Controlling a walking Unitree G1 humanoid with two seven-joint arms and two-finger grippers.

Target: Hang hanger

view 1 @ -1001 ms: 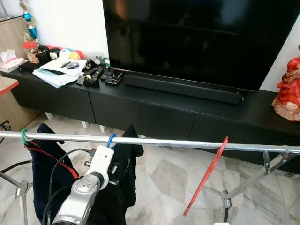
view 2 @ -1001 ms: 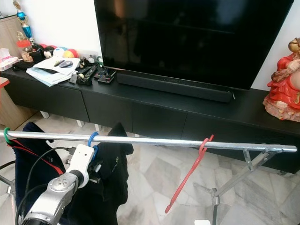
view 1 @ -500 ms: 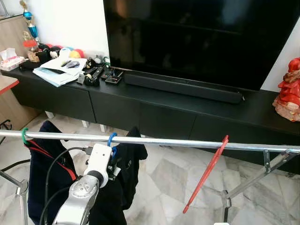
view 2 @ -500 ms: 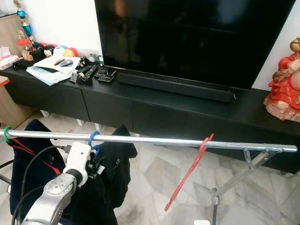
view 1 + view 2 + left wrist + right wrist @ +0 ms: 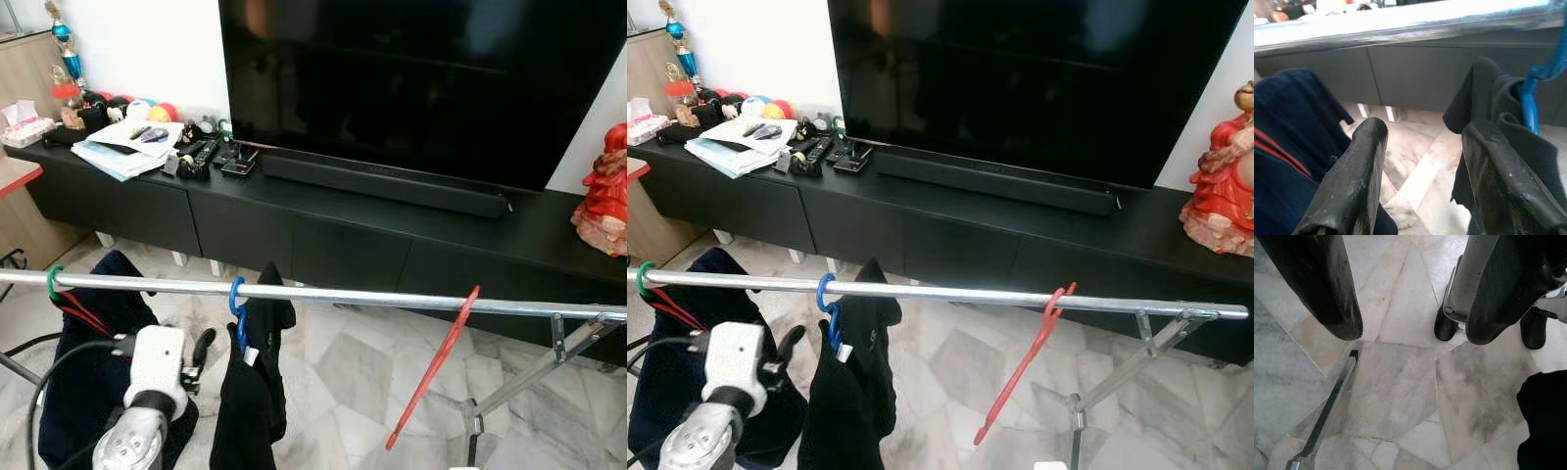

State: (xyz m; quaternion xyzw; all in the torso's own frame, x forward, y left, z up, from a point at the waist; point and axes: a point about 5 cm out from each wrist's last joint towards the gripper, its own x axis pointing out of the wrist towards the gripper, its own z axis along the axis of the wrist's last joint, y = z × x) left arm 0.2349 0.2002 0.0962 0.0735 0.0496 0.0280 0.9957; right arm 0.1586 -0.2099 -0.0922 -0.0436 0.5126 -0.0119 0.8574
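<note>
A blue hanger (image 5: 237,298) carrying a black garment (image 5: 251,392) is hooked over the silver rail (image 5: 353,296) and hangs free. My left gripper (image 5: 1427,132) is open with nothing in it, just below the rail and left of the blue hanger (image 5: 1531,105). One black finger (image 5: 202,345) shows beside the white wrist. A green-hooked hanger (image 5: 53,283) with a navy garment (image 5: 98,382) hangs at the rail's left end. An empty red hanger (image 5: 436,364) dangles tilted towards the right end. My right gripper (image 5: 1410,328) hangs open over the marble floor.
Behind the rack stands a long black TV console (image 5: 323,230) with a large TV (image 5: 421,78), a soundbar, papers and remotes (image 5: 201,152). A red figurine (image 5: 602,191) sits at its right end. The rack's legs (image 5: 573,348) spread below the rail's right end.
My left gripper has let go of the blue hanger and drawn back and to the left. The black garment now hangs freely from the rail.
</note>
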